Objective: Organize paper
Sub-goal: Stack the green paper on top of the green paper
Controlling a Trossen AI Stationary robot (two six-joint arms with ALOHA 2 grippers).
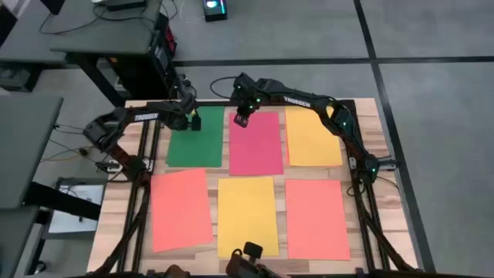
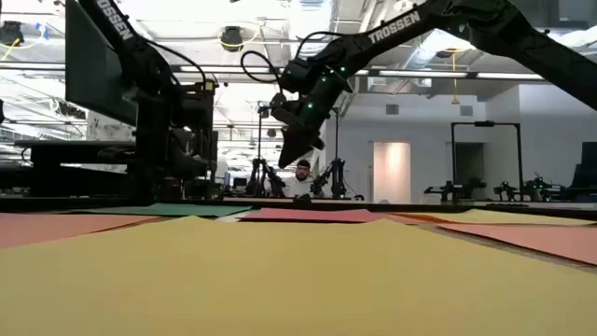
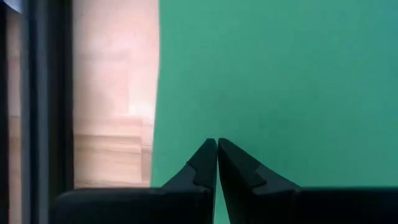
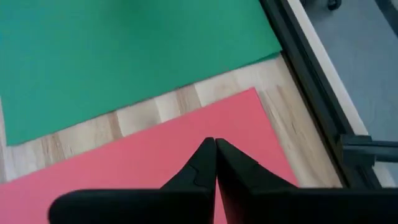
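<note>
yellow sheet (image 1: 247, 215) nearest | long axis front-to-back | six sheets alike

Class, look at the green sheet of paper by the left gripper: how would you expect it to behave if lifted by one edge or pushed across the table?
The green sheet lies thin and flat on the table, so it would probably droop when lifted by an edge. It looks light, so a push would likely slide or buckle it. The left gripper, fingers shut, may struggle to get under its edge.

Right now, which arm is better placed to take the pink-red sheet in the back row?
Right. The right gripper, shut, hovers over the pink-red sheet's far edge; the left gripper, also shut, sits over the green sheet.
</note>
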